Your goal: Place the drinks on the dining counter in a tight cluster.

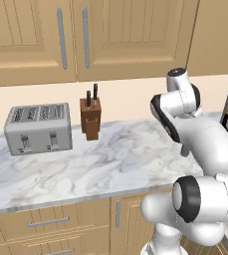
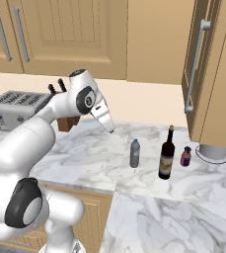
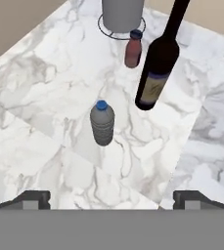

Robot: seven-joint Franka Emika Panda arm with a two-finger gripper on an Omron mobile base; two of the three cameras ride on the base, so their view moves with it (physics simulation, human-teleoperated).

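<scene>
Marble counter [image 2: 85,163] below tan wall cupboards [image 1: 110,35], seen from both sides of the arm. At far left a grey toaster [image 1: 38,128] stands on the marble near the wall; just to its right, apart from it, a brown knife block [image 1: 91,118] holds dark-handled knives. The gripper [image 2: 110,129] hangs above the marble, right of the knife block and left of the bottles, its jaws spread wide with nothing between them. Next comes the small grey bottle [image 2: 134,153], blue-capped and upright, then the tall dark wine bottle [image 2: 167,154] with a pale label, then the small reddish bottle [image 2: 185,156]; all three stand near one another without touching. Behind the reddish bottle sits a grey cylinder [image 2: 213,151] on a dark ring.
</scene>
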